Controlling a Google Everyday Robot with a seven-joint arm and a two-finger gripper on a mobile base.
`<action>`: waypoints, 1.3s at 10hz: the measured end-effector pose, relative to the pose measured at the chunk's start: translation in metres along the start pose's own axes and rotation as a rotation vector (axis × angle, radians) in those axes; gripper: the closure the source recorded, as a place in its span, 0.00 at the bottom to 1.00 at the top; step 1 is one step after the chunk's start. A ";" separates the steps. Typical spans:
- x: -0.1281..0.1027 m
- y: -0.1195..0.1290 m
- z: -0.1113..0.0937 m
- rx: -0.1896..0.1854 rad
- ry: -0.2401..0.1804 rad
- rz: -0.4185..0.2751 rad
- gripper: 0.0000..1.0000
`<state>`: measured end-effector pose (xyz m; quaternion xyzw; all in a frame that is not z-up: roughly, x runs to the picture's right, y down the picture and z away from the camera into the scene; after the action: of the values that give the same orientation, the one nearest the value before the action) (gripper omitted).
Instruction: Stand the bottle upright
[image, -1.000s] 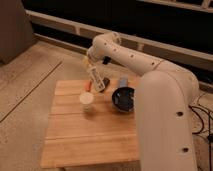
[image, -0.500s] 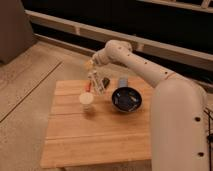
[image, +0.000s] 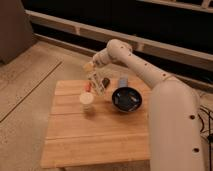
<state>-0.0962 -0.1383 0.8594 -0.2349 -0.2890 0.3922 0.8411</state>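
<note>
A: One arm (image: 135, 62) in view, white, reaching from the right across to the far left part of the surface (image: 95, 135). Gripper (image: 91, 70) sits above the far edge, approx. over the bottle.

B: Gripper state?

A: Can't tell if shut, or if clamped on the bottle (image: 98, 83); fingers not clearly separable from it. Gripper is tilted, not vertical. Can't tell if the lower end touches the wood.

B: Position rel. to other items?

A: Gripper shows betw. the orange obj. (image: 88, 87) on its left and a small dark obj. (image: 105, 81) on its right, both close by. Cup (image: 87, 99), white, upright, stands just in front of the gripper, nearer the camera. Bowl (image: 127, 99), dark, w/ sth. pale inside, sits to the right, apart from the gripper. Blue-grey cup (image: 123, 81) is behind the bowl, near the far edge.

B: Surface?

A: Wood slats, light colour. Front half carries none of the listed items. Floor (image: 30, 85) to the left is concrete-like.
</note>
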 end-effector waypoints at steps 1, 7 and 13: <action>0.000 0.000 0.000 0.000 0.000 0.000 1.00; -0.025 0.017 -0.010 -0.127 -0.208 -0.073 1.00; -0.002 0.028 -0.031 -0.289 -0.256 -0.174 1.00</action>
<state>-0.0914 -0.1288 0.8191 -0.2755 -0.4658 0.2992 0.7859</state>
